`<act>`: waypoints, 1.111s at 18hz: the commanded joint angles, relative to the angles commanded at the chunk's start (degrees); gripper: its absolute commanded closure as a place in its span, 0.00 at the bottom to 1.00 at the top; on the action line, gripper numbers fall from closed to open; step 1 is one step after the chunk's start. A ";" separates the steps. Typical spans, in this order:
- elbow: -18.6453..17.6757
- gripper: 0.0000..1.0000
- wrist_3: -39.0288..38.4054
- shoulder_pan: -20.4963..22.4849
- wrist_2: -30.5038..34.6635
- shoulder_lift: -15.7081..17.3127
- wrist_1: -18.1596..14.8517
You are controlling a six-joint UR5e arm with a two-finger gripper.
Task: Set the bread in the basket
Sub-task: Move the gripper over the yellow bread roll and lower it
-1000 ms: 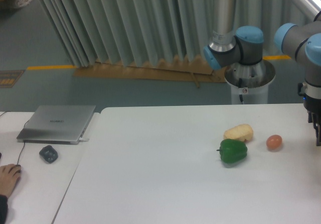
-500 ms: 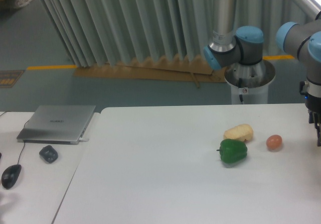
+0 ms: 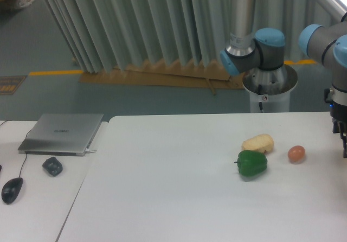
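Far left, on a lower side desk (image 3: pixel 38 198): black mouse (image 3: pixel 12 190) with cable, near front edge. Dark grey lumpy object (image 3: pixel 52 166) just right of it, further back. Closed silver laptop (image 3: pixel 61 134) behind those, lid down, angled slightly.

White surface (image 3: pixel 162 188) fills the middle and right of frame. Left and centre parts carry nothing that I can point at.

Right of centre, a cluster of three. The bread (image 3: pixel 258 143), pale yellow-tan oblong roll, lies flat on the surface, long axis tilted a bit up to the right. Green pepper (image 3: pixel 252 164) sits directly in front of it, touching or nearly touching the roll's front edge; can't tell which. Small orange-brown egg-shaped ball (image 3: pixel 296 153) lies right of the roll, apart from both.

Behind the surface: robot arm (image 3: pixel 255 46), grey with blue joint caps, rising from a silver pedestal base (image 3: pixel 269 87). Pleated grey curtain (image 3: pixel 135 25) along the back, floor with a yellow line.

Far right edge: hand (image 3: pixel 342 139) hangs down above the surface, mostly cut off by the frame. Only one dark finger strip visible; how far it is spread cannot be told. Nothing visibly held. It's right of the ball, well apart from the bread.
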 joint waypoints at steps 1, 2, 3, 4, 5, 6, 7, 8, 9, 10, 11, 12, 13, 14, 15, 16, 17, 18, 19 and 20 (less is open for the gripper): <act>-0.17 0.00 -1.32 0.00 0.00 0.00 0.17; -0.35 0.00 -1.68 0.00 0.00 0.00 0.18; -1.05 0.00 -1.86 -0.17 -0.09 0.00 0.18; -1.49 0.00 -2.03 -0.26 -0.09 0.09 0.26; -2.19 0.00 -2.56 -0.53 -0.09 0.26 0.26; -2.89 0.00 -3.43 -0.62 -0.26 0.61 0.26; -3.60 0.00 -5.27 -1.05 -0.61 0.70 0.26; -4.04 0.00 -7.11 -2.19 -0.62 0.88 0.26; -4.74 0.00 -10.09 -3.50 -0.62 0.97 0.26; -5.27 0.00 -12.21 -4.30 -0.70 1.05 0.26; -5.54 0.00 -14.32 -5.26 -0.70 1.06 0.26; -5.80 0.00 -16.17 -6.32 -0.62 1.14 0.18; -6.41 0.00 -18.10 -7.55 -0.62 1.67 0.18; -7.37 0.00 -20.29 -8.34 -0.53 2.71 0.18; -8.25 0.00 -21.97 -9.13 -0.18 3.33 0.18; -9.39 0.00 -22.68 -10.62 0.69 4.30 -0.08; -10.01 0.00 -23.04 -11.33 1.49 5.09 -0.44; -10.80 0.00 -25.56 -11.69 3.15 5.53 -1.31; -10.99 0.00 -28.11 -12.82 3.86 5.62 -2.36; -10.99 0.00 -30.49 -14.66 4.91 5.54 -3.07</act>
